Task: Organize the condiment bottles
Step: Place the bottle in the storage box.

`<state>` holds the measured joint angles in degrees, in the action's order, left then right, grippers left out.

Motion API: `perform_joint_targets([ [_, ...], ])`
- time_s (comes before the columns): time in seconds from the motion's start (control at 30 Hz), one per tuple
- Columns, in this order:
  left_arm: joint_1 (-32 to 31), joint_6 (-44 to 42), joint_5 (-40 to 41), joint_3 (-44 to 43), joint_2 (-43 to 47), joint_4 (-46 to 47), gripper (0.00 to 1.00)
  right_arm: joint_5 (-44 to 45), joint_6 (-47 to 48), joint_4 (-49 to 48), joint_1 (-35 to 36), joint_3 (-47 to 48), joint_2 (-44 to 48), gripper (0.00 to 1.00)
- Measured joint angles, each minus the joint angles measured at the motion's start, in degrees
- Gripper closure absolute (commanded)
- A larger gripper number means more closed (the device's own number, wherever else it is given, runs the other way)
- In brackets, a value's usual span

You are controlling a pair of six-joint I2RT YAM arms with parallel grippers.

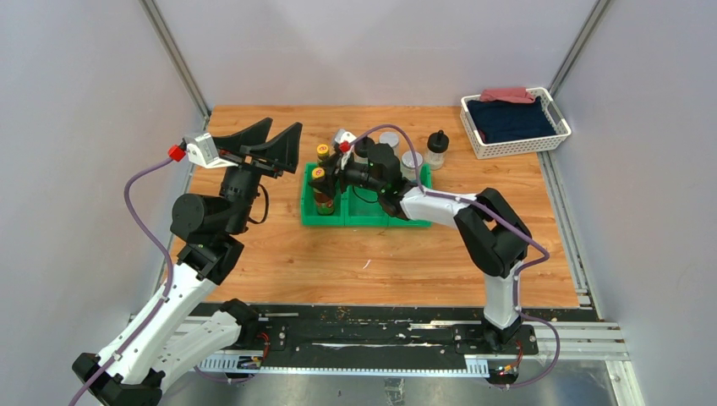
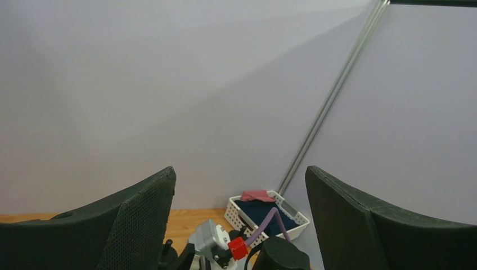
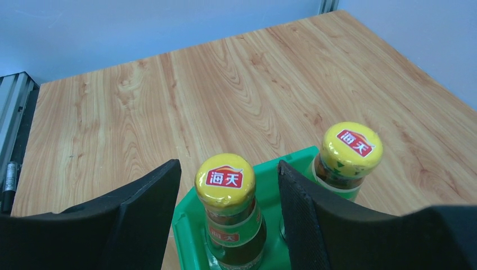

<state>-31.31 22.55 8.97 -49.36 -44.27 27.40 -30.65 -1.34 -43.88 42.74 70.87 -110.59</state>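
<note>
Though partly hidden, two silver-lidded shakers (image 1: 389, 139)

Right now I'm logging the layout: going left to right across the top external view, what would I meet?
left gripper, jaws open → two yellow-capped brown bottles → two silver-lidded shakers → black-knobbed bottle → white basket
</note>
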Motion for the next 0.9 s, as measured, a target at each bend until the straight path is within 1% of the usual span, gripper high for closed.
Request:
perform_joint_targets([
  [0.33, 0.0, 0.0, 0.0, -0.4, -0.1, -0.1, 0.12, -0.1, 1.8, 2.2, 0.0, 3.6, 3.2, 0.32],
  [0.5, 0.0, 0.0, -0.2, -2.1, -0.7, 0.0, 0.12, 0.3, 3.7, 4.6, 0.0, 3.6, 7.8, 0.31],
  [0.73, 0.0, 0.1, -1.9, -5.7, -4.5, 0.3, 0.12, 4.0, 7.2, 7.6, 0.0, -0.4, 16.5, 0.3],
  [0.9, 0.0, 0.1, -3.7, -9.7, -9.2, 0.0, 0.12, 7.9, 9.3, 11.6, 0.1, -1.4, 19.8, 0.28],
])
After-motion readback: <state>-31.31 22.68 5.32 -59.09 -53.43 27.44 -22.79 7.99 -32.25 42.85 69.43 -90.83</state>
